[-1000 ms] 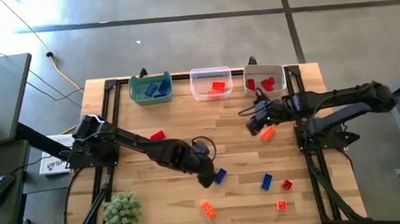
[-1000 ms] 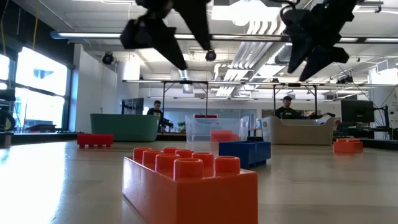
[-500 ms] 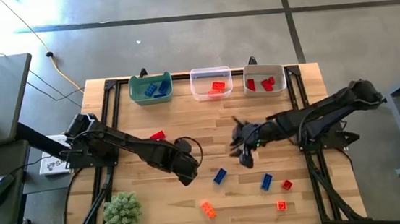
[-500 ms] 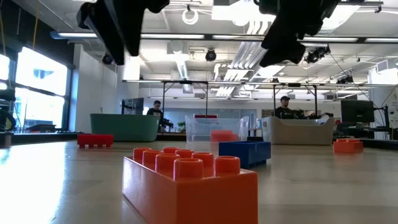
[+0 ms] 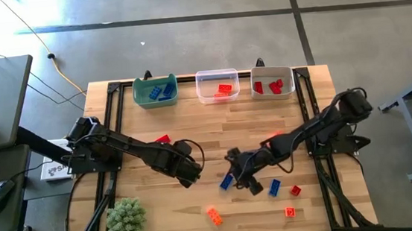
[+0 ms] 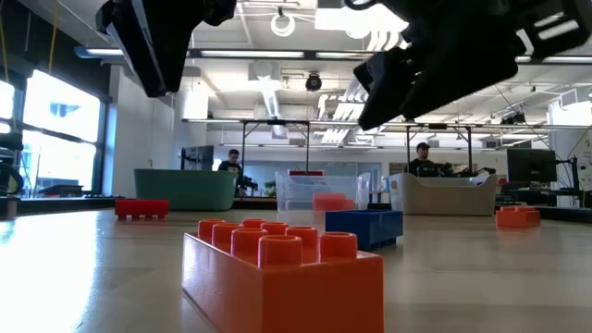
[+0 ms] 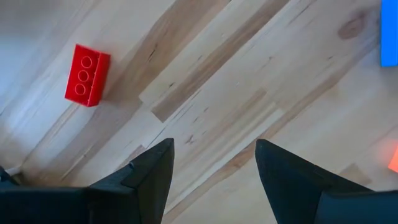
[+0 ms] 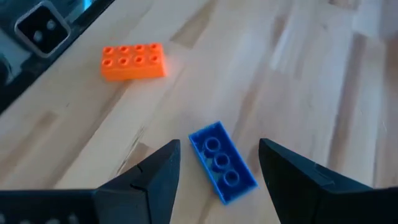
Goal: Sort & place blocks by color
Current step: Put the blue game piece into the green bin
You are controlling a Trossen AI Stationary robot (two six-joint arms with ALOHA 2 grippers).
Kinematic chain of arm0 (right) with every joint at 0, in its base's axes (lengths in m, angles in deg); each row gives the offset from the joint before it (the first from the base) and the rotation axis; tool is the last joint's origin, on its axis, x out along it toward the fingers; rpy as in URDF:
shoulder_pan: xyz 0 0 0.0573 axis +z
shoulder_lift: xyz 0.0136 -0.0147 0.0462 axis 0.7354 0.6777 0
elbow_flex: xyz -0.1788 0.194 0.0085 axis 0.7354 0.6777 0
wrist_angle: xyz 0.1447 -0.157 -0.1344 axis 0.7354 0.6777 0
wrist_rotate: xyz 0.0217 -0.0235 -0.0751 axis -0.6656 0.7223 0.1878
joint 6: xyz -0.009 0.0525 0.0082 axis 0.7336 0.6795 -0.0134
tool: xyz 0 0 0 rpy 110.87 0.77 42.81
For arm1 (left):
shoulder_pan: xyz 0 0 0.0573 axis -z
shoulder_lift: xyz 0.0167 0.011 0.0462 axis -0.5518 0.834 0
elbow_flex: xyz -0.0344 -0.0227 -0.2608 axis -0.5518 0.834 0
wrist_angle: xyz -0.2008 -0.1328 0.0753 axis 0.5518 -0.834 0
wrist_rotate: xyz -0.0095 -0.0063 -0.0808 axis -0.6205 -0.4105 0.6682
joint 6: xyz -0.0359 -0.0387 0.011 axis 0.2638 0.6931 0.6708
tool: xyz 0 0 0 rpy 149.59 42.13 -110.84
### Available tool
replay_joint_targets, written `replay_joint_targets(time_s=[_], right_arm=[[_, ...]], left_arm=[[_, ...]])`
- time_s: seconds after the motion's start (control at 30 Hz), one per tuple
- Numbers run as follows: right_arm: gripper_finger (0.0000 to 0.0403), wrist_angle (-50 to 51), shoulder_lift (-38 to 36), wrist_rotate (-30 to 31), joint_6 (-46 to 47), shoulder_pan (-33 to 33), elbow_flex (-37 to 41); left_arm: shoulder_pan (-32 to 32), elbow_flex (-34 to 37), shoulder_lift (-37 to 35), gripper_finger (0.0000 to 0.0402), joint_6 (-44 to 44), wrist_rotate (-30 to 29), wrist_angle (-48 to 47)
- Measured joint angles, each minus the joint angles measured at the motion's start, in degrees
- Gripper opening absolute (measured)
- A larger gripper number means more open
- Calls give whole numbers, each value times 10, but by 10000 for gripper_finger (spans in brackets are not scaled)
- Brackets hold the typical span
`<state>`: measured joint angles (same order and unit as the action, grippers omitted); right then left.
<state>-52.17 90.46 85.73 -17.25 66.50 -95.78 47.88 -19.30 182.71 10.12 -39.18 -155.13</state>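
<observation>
Loose blocks lie flat on the table: a blue block, a second blue one, red ones, and orange ones. My right gripper is open and hangs over the first blue block; in the right wrist view the block shows between the two fingers, untouched. My left gripper is open over bare wood, with the red block beyond it.
Three bins stand along the far edge: a green bin with blue blocks, a clear bin with orange ones, and a pale bin with red ones. A fuzzy green clump sits at the near left corner. People show in the room behind.
My right gripper has swung from the orange block by the right rail toward the table's left and near edge, ending over the blue block. My left gripper has drawn back from that blue block toward the table's left. No block has moved.
</observation>
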Motion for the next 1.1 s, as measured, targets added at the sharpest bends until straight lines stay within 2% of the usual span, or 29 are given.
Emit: replay_joint_targets(time_s=[0.17, 0.43, 0.7, 1.1], right_arm=[[206, -35, 33, 0, -66, 5, 0], [206, -40, 64, -1, -107, -9, 0], [206, -43, 93, -25, -113, -19, 0], [206, -44, 128, -23, -109, -28, 0]], left_arm=[[0, 0, 0, 216, 11, 0, 0], [0, 0, 0, 216, 12, 0, 1], [-5, 0, 0, 216, 13, -7, 3], [-6, 0, 1, 216, 11, -12, 4]])
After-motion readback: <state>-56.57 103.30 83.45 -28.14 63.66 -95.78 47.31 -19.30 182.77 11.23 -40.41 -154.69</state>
